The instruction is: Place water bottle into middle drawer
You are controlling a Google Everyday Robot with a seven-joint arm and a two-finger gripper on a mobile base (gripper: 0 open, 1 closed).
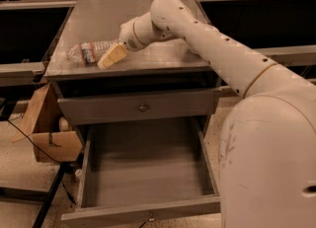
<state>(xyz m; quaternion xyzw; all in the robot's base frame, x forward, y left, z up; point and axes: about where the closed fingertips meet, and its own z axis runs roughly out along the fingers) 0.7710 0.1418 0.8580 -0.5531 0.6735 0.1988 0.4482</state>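
one gripper (110, 57) beside water bottle (89, 52) | middle drawer (148, 169) open

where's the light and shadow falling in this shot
Camera view: warm, dim light; the cabinet top has a soft sheen around the bottle and the pincer beside it; a dark shadow band fills the gap under that top; the floor of the open drawer is evenly lit, darker toward its back; the arm in front is brightest.
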